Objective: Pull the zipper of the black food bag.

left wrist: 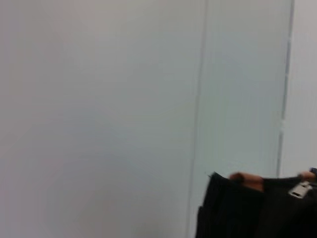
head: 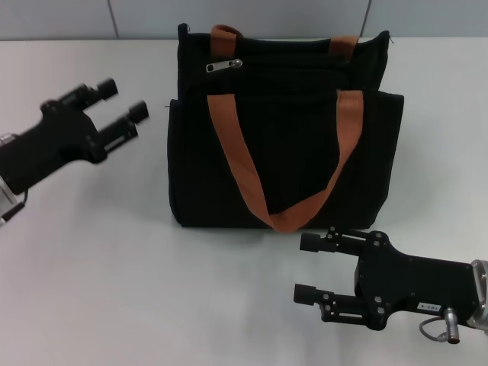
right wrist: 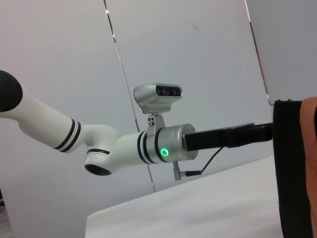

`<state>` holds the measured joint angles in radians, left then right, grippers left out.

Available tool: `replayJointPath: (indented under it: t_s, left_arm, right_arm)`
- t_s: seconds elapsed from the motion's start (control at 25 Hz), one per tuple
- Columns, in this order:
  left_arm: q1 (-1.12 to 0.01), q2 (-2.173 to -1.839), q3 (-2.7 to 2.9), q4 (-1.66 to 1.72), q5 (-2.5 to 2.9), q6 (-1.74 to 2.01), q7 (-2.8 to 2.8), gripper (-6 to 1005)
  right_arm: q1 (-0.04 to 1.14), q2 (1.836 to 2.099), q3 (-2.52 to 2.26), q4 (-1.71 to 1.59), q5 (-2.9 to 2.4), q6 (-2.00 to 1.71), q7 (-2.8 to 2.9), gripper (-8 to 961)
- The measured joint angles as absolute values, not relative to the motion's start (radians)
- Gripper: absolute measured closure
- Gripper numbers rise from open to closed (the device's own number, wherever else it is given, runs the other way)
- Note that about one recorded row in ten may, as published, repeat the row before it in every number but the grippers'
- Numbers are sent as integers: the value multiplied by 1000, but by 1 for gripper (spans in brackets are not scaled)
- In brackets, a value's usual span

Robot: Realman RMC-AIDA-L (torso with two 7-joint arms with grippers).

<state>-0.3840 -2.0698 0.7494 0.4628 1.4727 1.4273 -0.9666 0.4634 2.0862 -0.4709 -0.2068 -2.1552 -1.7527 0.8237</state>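
Observation:
The black food bag (head: 282, 130) stands upright at the middle back of the white table, with two orange-brown strap handles (head: 282, 217). Its silver zipper pull (head: 223, 65) lies at the left end of the top zip track. My left gripper (head: 123, 104) is open, hovering left of the bag's upper left corner, apart from it. My right gripper (head: 303, 267) is open, low over the table in front of the bag's lower right, apart from it. The left wrist view shows the bag's corner (left wrist: 233, 208) and the pull (left wrist: 300, 189). The right wrist view shows the bag's edge (right wrist: 292, 163).
The white table (head: 114, 274) stretches around the bag. A pale wall with panel seams stands behind it (head: 252, 15). In the right wrist view the left arm (right wrist: 148, 144) with its wrist camera reaches toward the bag.

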Motion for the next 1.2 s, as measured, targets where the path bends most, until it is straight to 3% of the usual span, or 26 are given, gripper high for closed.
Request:
replayJointPath:
  t_s: [1.2]
  left_arm:
    - [-512,-2080,861,454,1469,1353,-955,437]
  right_arm:
    - [463,2086,-469,-207,-2132,-1752,824,241]
